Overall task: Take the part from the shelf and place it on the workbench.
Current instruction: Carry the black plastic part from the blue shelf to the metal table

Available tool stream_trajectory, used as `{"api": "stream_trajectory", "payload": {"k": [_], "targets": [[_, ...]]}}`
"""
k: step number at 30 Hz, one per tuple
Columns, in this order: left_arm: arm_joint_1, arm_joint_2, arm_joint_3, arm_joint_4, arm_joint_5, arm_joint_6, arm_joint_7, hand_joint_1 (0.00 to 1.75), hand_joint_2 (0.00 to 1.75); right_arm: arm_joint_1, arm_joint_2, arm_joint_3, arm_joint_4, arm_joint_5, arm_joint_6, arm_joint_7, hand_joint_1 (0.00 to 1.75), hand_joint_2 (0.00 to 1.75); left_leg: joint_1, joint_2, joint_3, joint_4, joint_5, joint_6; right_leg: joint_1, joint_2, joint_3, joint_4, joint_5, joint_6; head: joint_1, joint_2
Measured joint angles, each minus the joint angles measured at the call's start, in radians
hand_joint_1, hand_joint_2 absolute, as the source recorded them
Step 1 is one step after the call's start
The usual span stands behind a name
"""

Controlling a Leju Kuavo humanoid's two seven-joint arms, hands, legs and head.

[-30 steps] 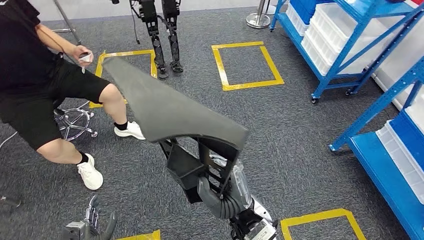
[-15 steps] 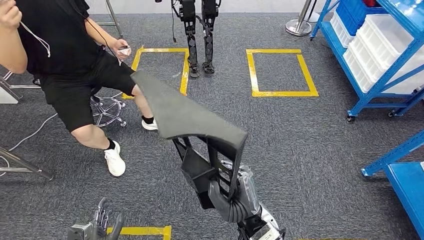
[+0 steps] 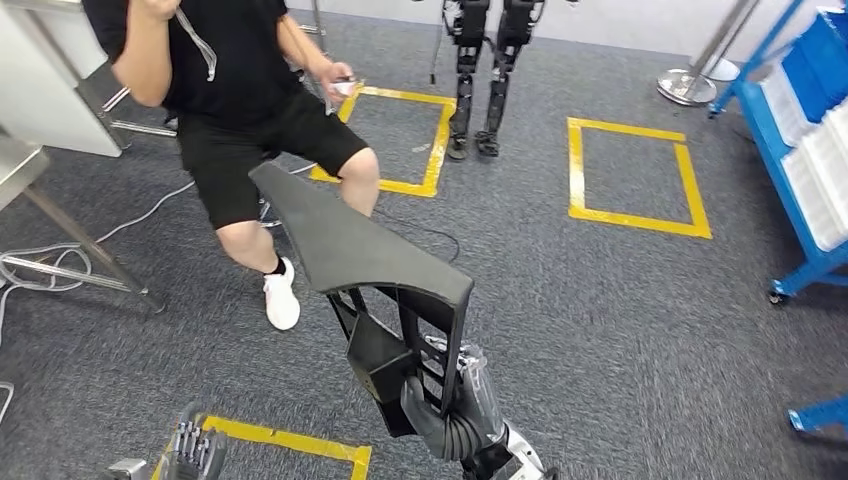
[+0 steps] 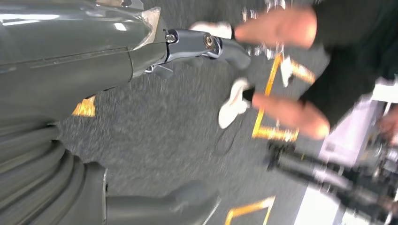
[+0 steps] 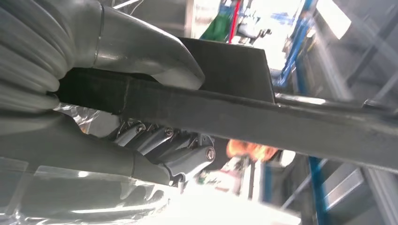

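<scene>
A large dark grey part (image 3: 350, 240), a long flat panel with a black ribbed frame beneath it, is held up in the middle of the head view. My right hand (image 3: 440, 415) grips the frame at its lower end. In the right wrist view the thumb and fingers (image 5: 155, 140) wrap a black bar of the part (image 5: 244, 117). My left hand (image 3: 195, 450) hangs low at the bottom left, fingers apart, holding nothing. In the left wrist view its fingers (image 4: 206, 44) spread over the carpet.
A person (image 3: 240, 90) in black sits on a stool just beyond the part's far tip. A grey workbench (image 3: 30, 100) with metal legs stands at the far left. Another robot's legs (image 3: 480, 80) stand at the back. Blue shelving (image 3: 810, 150) lines the right edge. Yellow squares mark the carpet.
The whole scene has slid to the right as the camera turns left: the blue shelves have slipped toward the right edge and the workbench has come in at the left. The part stays in my right hand.
</scene>
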Motion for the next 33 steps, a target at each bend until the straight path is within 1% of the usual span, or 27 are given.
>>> {"api": "stream_trajectory", "payload": {"k": [2, 3, 4, 5, 7, 9, 10, 11, 12, 13, 14, 16, 17, 18, 19, 20, 21, 22, 24, 25, 27, 28, 29, 30, 31, 32, 33], "targets": [[0.000, -0.007, 0.013, -0.001, 0.000, -0.004, 0.000, 0.00, 1.75, 0.002, 0.001, 0.005, 0.005, 0.001, 0.006, 0.000, 1.75, 1.75, -0.003, -0.029, -0.001, 0.000, 0.000, 0.008, 0.001, 0.040, -0.077, 0.142, -0.050, -0.007, 0.004, 0.000], [0.000, -0.011, 0.018, -0.001, -0.001, -0.005, 0.000, 0.00, 1.75, 0.003, 0.001, 0.006, 0.008, 0.001, 0.010, 0.000, 1.75, 1.75, -0.004, -0.045, -0.001, 0.001, -0.001, 0.009, 0.002, 0.048, -0.109, 0.190, -0.059, -0.006, 0.004, 0.000], [0.001, -0.014, 0.023, -0.001, -0.002, -0.006, 0.000, 0.00, 1.75, 0.003, 0.002, 0.008, 0.011, 0.001, 0.016, 0.000, 1.75, 1.75, -0.006, -0.061, 0.000, 0.001, -0.001, 0.009, 0.004, 0.053, -0.123, 0.200, -0.051, -0.002, 0.005, 0.000], [0.001, -0.016, 0.028, -0.001, -0.003, -0.006, 0.000, 0.00, 1.75, 0.001, 0.004, 0.010, 0.014, 0.001, 0.022, 0.000, 1.75, 1.75, -0.008, -0.077, 0.001, 0.001, -0.001, 0.009, 0.007, 0.058, -0.116, 0.169, -0.027, 0.003, 0.005, 0.000], [0.000, -0.020, 0.038, -0.001, -0.006, -0.001, 0.000, 0.00, 1.75, -0.007, 0.010, 0.016, 0.021, 0.000, 0.035, 0.000, 1.75, 1.75, -0.011, -0.106, 0.003, 0.002, -0.002, 0.008, 0.009, 0.093, -0.067, 0.034, 0.042, 0.007, 0.005, 0.000], [-0.001, -0.022, 0.051, -0.002, -0.009, 0.009, 0.000, 0.00, 1.75, -0.020, 0.017, 0.022, 0.027, -0.007, 0.045, 0.000, 1.75, 1.75, -0.015, -0.129, 0.000, 0.003, -0.002, 0.002, 0.010, 0.125, -0.028, -0.063, 0.084, -0.004, 0.004, 0.000], [-0.002, -0.022, 0.059, -0.002, -0.011, 0.014, 0.001, 0.00, 1.75, -0.029, 0.020, 0.024, 0.032, -0.013, 0.049, 0.000, 1.75, 1.75, -0.015, -0.139, -0.002, 0.003, -0.002, -0.002, 0.012, 0.129, -0.023, -0.077, 0.089, -0.012, 0.003, 0.000], [-0.001, -0.022, 0.068, -0.001, -0.013, 0.020, 0.001, 0.00, 1.75, -0.038, 0.024, 0.027, 0.036, -0.018, 0.053, 0.000, 1.75, 1.75, -0.015, -0.148, -0.005, 0.002, -0.001, -0.008, 0.012, 0.119, -0.020, -0.079, 0.091, -0.021, 0.003, 0.000], [0.001, -0.022, 0.078, -0.001, -0.015, 0.025, 0.001, 0.00, 1.75, -0.047, 0.029, 0.030, 0.041, -0.024, 0.058, 0.000, 1.75, 1.75, -0.013, -0.144, -0.007, 0.005, -0.002, -0.012, 0.008, 0.109, -0.018, -0.082, 0.093, -0.029, 0.003, 0.000], [0.003, -0.021, 0.087, -0.001, -0.016, 0.030, 0.001, 0.00, 1.75, -0.055, 0.034, 0.032, 0.046, -0.030, 0.062, 0.000, 1.75, 1.75, -0.013, -0.124, -0.011, 0.014, -0.009, -0.017, 0.004, 0.099, -0.015, -0.085, 0.095, -0.038, 0.002, 0.000], [0.004, -0.021, 0.093, -0.001, -0.018, 0.034, 0.001, 0.00, 1.75, -0.061, 0.039, 0.034, 0.049, -0.034, 0.066, 0.000, 1.75, 1.75, -0.014, -0.095, -0.021, 0.037, -0.025, -0.022, -0.001, 0.087, -0.012, -0.088, 0.096, -0.048, -0.001, 0.000], [0.003, -0.020, 0.102, -0.002, -0.019, 0.039, 0.001, 0.00, 1.75, -0.066, 0.045, 0.036, 0.056, -0.040, 0.071, 0.000, 1.75, 1.75, -0.013, -0.035, -0.067, 0.136, -0.081, -0.031, 0.000, 0.061, -0.007, -0.090, 0.093, -0.062, -0.006, 0.000], [0.002, -0.020, 0.106, -0.002, -0.019, 0.041, 0.001, 0.00, 1.75, -0.067, 0.047, 0.037, 0.060, -0.042, 0.074, 0.000, 1.75, 1.75, -0.009, -0.023, -0.098, 0.197, -0.109, -0.036, 0.001, 0.046, -0.006, -0.090, 0.091, -0.065, -0.008, 0.000], [0.003, -0.020, 0.109, -0.001, -0.019, 0.042, 0.001, 0.00, 1.75, -0.068, 0.047, 0.038, 0.064, -0.044, 0.077, 0.000, 1.75, 1.75, -0.006, -0.017, -0.122, 0.243, -0.124, -0.040, 0.002, 0.032, -0.005, -0.090, 0.090, -0.066, -0.007, 0.000], [0.005, -0.020, 0.114, -0.001, -0.020, 0.043, 0.001, 0.00, 1.75, -0.070, 0.048, 0.040, 0.069, -0.047, 0.081, 0.000, 1.75, 1.75, -0.002, -0.013, -0.132, 0.259, -0.121, -0.045, 0.002, 0.019, -0.005, -0.090, 0.088, -0.066, -0.008, 0.000], [0.008, -0.021, 0.117, -0.001, -0.020, 0.045, 0.001, 0.00, 1.75, -0.072, 0.049, 0.041, 0.073, -0.049, 0.083, 0.000, 1.75, 1.75, 0.003, -0.007, -0.122, 0.237, -0.101, -0.049, 0.002, 0.006, -0.004, -0.089, 0.086, -0.065, -0.008, 0.000], [0.010, -0.021, 0.121, -0.002, -0.020, 0.047, 0.001, 0.00, 1.75, -0.075, 0.050, 0.042, 0.077, -0.050, 0.085, 0.000, 1.75, 1.75, 0.006, 0.006, -0.093, 0.183, -0.070, -0.052, 0.002, -0.005, -0.002, -0.089, 0.083, -0.062, -0.008, 0.000], [0.010, -0.021, 0.124, -0.002, -0.020, 0.049, 0.001, 0.00, 1.75, -0.078, 0.052, 0.043, 0.080, -0.052, 0.086, 0.000, 1.75, 1.75, 0.008, 0.030, -0.057, 0.117, -0.044, -0.053, 0.004, -0.016, 0.002, -0.089, 0.080, -0.057, -0.009, 0.000], [0.010, -0.021, 0.126, -0.005, -0.020, 0.053, 0.001, 0.00, 1.75, -0.084, 0.057, 0.045, 0.084, -0.053, 0.087, 0.000, 1.75, 1.75, 0.005, 0.062, -0.006, 0.025, -0.014, -0.046, 0.012, -0.035, 0.010, -0.089, 0.072, -0.045, -0.007, 0.000], [0.009, -0.022, 0.126, -0.006, -0.021, 0.053, 0.001, 0.00, 1.75, -0.087, 0.059, 0.046, 0.085, -0.053, 0.087, 0.000, 1.75, 1.75, 0.002, 0.066, 0.000, 0.011, -0.014, -0.040, 0.017, -0.044, 0.014, -0.090, 0.069, -0.038, -0.006, 0.000], [0.011, -0.022, 0.129, -0.008, -0.021, 0.054, 0.001, 0.00, 1.75, -0.091, 0.062, 0.048, 0.087, -0.055, 0.088, 0.000, 1.75, 1.75, -0.003, 0.040, 0.000, 0.007, -0.011, -0.025, 0.021, -0.063, 0.019, -0.093, 0.065, -0.026, -0.003, 0.000], [0.013, -0.023, 0.131, -0.009, -0.023, 0.057, 0.001, 0.00, 1.75, -0.092, 0.064, 0.049, 0.087, -0.056, 0.088, 0.000, 1.75, 1.75, -0.004, 0.029, 0.001, 0.003, -0.009, -0.017, 0.020, -0.056, 0.019, -0.088, 0.060, -0.020, -0.002, 0.000], [0.015, -0.025, 0.134, -0.010, -0.026, 0.062, 0.001, 0.00, 1.75, -0.094, 0.065, 0.049, 0.087, -0.058, 0.089, 0.000, 1.75, 1.75, -0.002, 0.017, 0.003, -0.001, -0.006, -0.010, 0.018, -0.037, 0.012, -0.066, 0.046, -0.017, -0.002, 0.000], [0.016, -0.026, 0.136, -0.013, -0.031, 0.071, 0.001, 0.00, 1.75, -0.095, 0.065, 0.049, 0.088, -0.060, 0.090, 0.000, 1.75, 1.75, 0.000, 0.005, 0.005, -0.004, -0.002, -0.003, 0.016, -0.008, -0.010, -0.020, 0.022, -0.017, 0.001, 0.000], [0.017, -0.027, 0.138, -0.017, -0.036, 0.082, 0.000, 0.00, 1.75, -0.096, 0.064, 0.049, 0.089, -0.061, 0.092, 0.000, 1.75, 1.75, 0.001, -0.008, 0.004, -0.005, -0.001, 0.001, 0.011, 0.023, -0.041, 0.045, -0.006, -0.020, 0.003, 0.000], [0.017, -0.027, 0.138, -0.020, -0.039, 0.093, 0.001, 0.00, 1.75, -0.095, 0.063, 0.049, 0.090, -0.062, 0.094, 0.000, 1.75, 1.75, 0.002, -0.022, 0.002, -0.005, 0.000, 0.004, 0.010, 0.041, -0.078, 0.116, -0.032, -0.023, 0.005, 0.000], [0.018, -0.027, 0.139, -0.023, -0.040, 0.102, 0.001, 0.00, 1.75, -0.095, 0.062, 0.049, 0.091, -0.061, 0.096, 0.000, 1.75, 1.75, 0.002, -0.037, 0.001, -0.004, 0.000, 0.005, 0.009, 0.049, -0.109, 0.172, -0.048, -0.023, 0.006, 0.000]]}}
